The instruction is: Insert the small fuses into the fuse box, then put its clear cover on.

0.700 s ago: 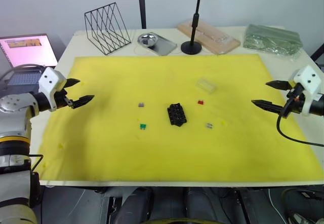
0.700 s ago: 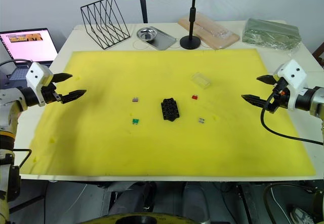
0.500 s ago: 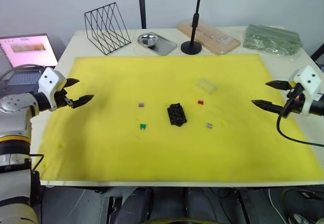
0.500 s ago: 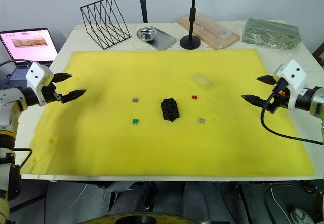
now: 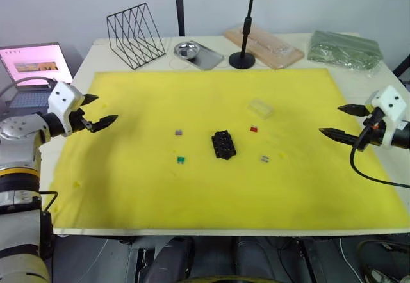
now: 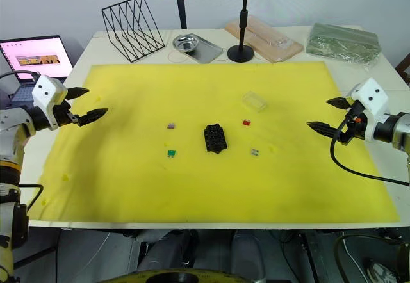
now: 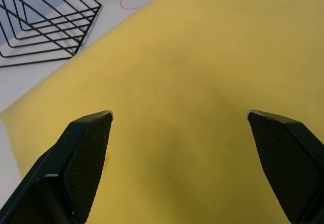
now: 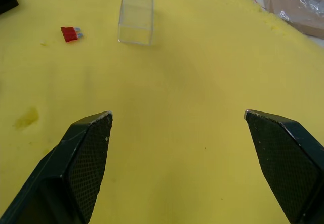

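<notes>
Four fuses lie loose on the yellow mat (image 5: 192, 200), so I'd say nothing is done yet: every fuse is still to be seated, then the cover fitted. The left gripper (image 5: 99, 110) hovers at the mat's edge, fingers apart and empty. Well off toward the middle from it lie a grey fuse (image 5: 179, 132) and the green fuse (image 5: 181, 159), then the black fuse box (image 5: 223, 145). Beyond that, nearer the right gripper (image 5: 343, 121), sit the red fuse (image 5: 254, 129), the second grey fuse (image 5: 264, 159) and the clear cover (image 5: 260, 108). That gripper too is spread wide, holding nothing.
</notes>
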Robot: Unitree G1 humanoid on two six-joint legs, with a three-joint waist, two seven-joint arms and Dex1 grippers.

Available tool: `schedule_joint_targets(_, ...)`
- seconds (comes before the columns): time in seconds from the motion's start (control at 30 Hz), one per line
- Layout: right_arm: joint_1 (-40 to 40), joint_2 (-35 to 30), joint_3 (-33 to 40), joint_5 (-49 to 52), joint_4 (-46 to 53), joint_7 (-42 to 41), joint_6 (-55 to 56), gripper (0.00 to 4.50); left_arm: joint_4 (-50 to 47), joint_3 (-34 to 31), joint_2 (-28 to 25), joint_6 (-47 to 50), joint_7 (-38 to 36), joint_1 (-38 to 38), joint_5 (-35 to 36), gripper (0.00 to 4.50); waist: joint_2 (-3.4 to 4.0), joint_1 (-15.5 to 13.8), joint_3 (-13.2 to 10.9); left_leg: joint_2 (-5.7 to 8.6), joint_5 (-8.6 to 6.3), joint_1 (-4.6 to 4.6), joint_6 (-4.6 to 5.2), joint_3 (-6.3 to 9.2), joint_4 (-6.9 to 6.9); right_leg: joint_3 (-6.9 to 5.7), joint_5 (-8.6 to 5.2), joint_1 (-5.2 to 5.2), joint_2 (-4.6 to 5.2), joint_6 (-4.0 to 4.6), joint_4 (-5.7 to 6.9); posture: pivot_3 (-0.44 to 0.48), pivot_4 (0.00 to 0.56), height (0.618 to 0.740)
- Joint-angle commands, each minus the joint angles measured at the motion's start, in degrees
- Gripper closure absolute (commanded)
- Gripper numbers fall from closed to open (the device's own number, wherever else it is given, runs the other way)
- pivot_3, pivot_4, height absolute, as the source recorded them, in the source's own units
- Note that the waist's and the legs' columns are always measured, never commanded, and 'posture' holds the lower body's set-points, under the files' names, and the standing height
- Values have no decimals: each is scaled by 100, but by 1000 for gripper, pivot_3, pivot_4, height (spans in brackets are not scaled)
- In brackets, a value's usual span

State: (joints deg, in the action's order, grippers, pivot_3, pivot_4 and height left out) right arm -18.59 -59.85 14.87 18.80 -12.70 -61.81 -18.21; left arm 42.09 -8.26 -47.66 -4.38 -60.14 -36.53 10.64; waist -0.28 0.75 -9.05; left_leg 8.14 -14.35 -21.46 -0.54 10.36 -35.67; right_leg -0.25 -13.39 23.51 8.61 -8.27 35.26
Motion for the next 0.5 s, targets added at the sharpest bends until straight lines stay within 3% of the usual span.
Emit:
schedule_joint_targets(0.03,-97,-102,228,48,59,26,51,46,-53,-70,-28,-135,7,-146,15,0,0,-1,0,0,0,0,0,0,0,0,0,0,0,0,0,0,150,740)
schedule_joint_targets(0.5,-50,-98,276,47,74,87,77,46,121,-86,-17,-161,-105,-238,67,0,0,1,0,0,0,0,0,0,-1,0,0,0,0,0,1,0,150,740)
